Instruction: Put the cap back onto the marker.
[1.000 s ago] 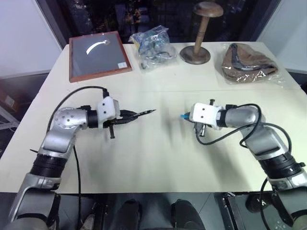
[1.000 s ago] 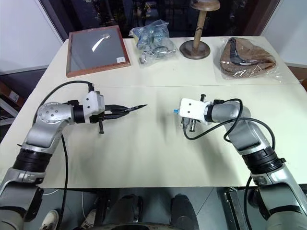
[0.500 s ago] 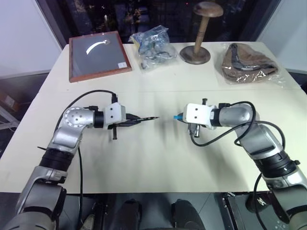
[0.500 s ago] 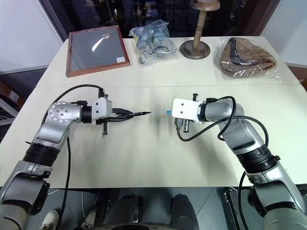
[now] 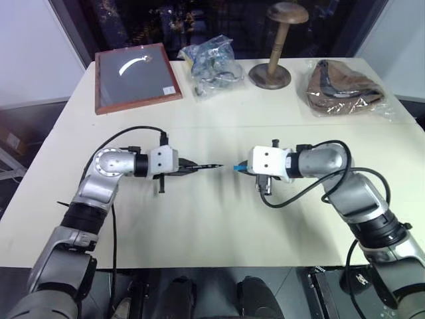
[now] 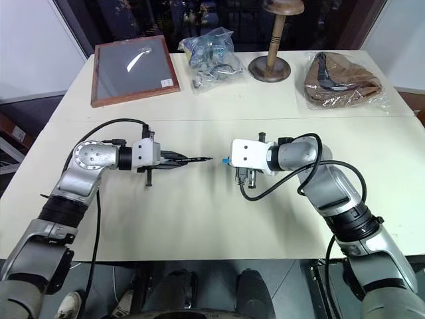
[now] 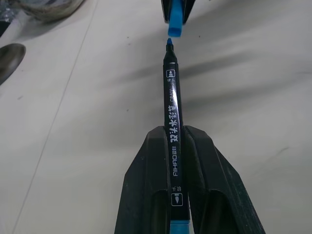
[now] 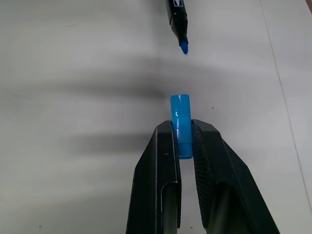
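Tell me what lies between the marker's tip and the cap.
Nothing: a short bare gap over the table separates the marker tip from the cap, shown in both wrist views.

We see the pale cream tabletop (image 5: 219, 219) evenly lit from above, soft shadow streaks under both arms, dark windows behind, everything sharp.

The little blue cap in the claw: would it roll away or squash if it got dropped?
The small light blue plastic cylinder cap looks round and smooth, so it would probably roll on the flat table. It seems hard: the right claw pinches it without denting it. Likely very light.
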Available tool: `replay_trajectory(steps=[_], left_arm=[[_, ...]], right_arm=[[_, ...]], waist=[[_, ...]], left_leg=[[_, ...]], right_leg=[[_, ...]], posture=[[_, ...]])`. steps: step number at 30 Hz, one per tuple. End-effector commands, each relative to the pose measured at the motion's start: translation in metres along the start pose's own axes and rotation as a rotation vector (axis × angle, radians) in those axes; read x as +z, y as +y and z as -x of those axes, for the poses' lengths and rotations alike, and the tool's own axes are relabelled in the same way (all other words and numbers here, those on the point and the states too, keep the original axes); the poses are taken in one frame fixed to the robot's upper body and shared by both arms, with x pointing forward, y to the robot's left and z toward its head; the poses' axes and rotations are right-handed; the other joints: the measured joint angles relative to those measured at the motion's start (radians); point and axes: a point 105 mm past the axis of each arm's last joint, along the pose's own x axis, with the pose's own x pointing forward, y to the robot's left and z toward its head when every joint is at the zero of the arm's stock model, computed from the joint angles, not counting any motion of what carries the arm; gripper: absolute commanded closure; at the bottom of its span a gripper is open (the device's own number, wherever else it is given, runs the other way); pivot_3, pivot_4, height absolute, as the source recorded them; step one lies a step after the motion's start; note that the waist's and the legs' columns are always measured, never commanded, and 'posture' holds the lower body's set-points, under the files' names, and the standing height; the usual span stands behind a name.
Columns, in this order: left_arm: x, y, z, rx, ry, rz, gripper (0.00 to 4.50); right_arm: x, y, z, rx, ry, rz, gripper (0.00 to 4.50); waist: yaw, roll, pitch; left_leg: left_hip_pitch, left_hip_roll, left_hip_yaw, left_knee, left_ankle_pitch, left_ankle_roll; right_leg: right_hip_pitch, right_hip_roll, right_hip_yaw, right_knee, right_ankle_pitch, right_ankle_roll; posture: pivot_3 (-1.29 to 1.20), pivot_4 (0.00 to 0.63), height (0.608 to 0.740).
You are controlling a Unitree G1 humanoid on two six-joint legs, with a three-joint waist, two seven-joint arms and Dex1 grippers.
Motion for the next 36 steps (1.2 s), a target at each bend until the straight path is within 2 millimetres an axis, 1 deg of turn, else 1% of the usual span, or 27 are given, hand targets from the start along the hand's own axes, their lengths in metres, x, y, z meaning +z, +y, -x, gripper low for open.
replay_trajectory(steps=[1,9,19,29,36], left_arm=[[0.008,0.007,0.001,0.009,-0.012,-0.044,4.50],[0.011,0.007,-0.001,0.008,-0.017,-0.046,4.50],[0.012,0.006,-0.003,0.005,-0.016,-0.058,4.50],[0.013,0.006,-0.005,0.010,-0.021,-0.066,4.50],[0.017,-0.001,-0.009,-0.011,-0.042,-0.094,4.50]], right_arm=[[0.017,-0.006,0.003,-0.019,-0.043,0.048,4.47],[0.022,-0.008,0.001,-0.020,-0.055,0.048,4.47],[0.032,-0.004,-0.002,-0.002,-0.086,0.044,4.47],[0.035,-0.004,-0.004,0.004,-0.093,0.043,4.47],[0.037,-0.005,-0.006,0.003,-0.100,0.044,4.47]], waist=[[0.000,0.000,0.000],[0.000,0.000,0.000],[0.000,0.000,0.000],[0.000,0.000,0.000],[0.000,0.000,0.000]], left_leg=[[0.000,0.000,0.000,0.000,0.000,0.000],[0.000,0.000,0.000,0.000,0.000,0.000],[0.000,0.000,0.000,0.000,0.000,0.000],[0.000,0.000,0.000,0.000,0.000,0.000],[0.000,0.000,0.000,0.000,0.000,0.000]], right_leg=[[0.000,0.000,0.000,0.000,0.000,0.000],[0.000,0.000,0.000,0.000,0.000,0.000],[0.000,0.000,0.000,0.000,0.000,0.000],[0.000,0.000,0.000,0.000,0.000,0.000],[0.000,0.000,0.000,0.000,0.000,0.000]], posture=[[0.00,0.150,0.740],[0.00,0.150,0.740],[0.00,0.150,0.740],[0.00,0.150,0.740],[0.00,0.150,0.740]])
